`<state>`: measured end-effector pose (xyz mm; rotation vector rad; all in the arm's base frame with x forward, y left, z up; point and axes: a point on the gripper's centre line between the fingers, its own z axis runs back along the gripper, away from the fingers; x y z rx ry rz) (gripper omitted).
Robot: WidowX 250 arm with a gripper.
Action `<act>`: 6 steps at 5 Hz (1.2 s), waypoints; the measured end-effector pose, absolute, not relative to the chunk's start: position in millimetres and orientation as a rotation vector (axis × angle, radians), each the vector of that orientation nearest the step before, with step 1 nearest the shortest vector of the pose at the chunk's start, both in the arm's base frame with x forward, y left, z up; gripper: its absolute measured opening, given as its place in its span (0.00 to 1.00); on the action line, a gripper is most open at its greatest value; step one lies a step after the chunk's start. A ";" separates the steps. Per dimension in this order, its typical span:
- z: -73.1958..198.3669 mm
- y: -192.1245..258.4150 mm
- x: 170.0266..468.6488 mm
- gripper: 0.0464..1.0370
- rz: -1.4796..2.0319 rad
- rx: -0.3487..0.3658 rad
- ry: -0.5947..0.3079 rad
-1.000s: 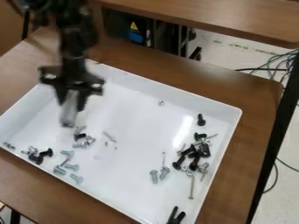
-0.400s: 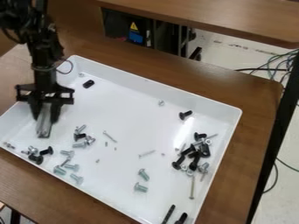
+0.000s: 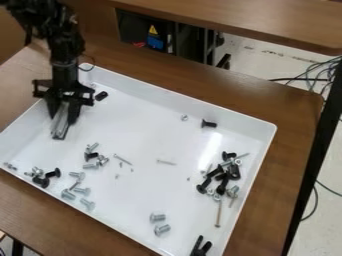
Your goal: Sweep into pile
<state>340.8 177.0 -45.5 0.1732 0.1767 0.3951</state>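
My black gripper (image 3: 61,120) hangs over the tray's left part, shut on a grey metal piece (image 3: 59,128) that points down. The white tray (image 3: 180,177) holds scattered screws and bolts. A dense cluster of black and silver screws (image 3: 222,176) lies near the right wall. Silver bolts (image 3: 87,203) and black screws (image 3: 41,181) lie at the lower left, with a small group (image 3: 91,156) above them. Two silver bolts (image 3: 159,224) rest toward the bottom, and black screws (image 3: 200,248) sit in the lower corner. A lone black screw (image 3: 209,123) is at upper right, a black piece (image 3: 101,95) at upper left.
The tray's raised walls enclose the screws. It stands on a brown wooden table (image 3: 200,85). Another wooden tabletop (image 3: 267,22) is behind. Cables (image 3: 320,70) lie on the floor at the right.
The gripper went left and down, then back up and slightly right. Inside the tray, the two lower silver bolts and the upper-right black screw shifted, as did loose bits in the middle.
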 end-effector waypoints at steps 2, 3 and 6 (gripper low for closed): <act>-48.4 167.5 374.3 0.32 0.067 0.275 0.210; -52.1 145.0 378.6 0.32 -0.097 0.292 0.188; -52.2 18.3 360.9 0.32 -0.307 0.162 0.154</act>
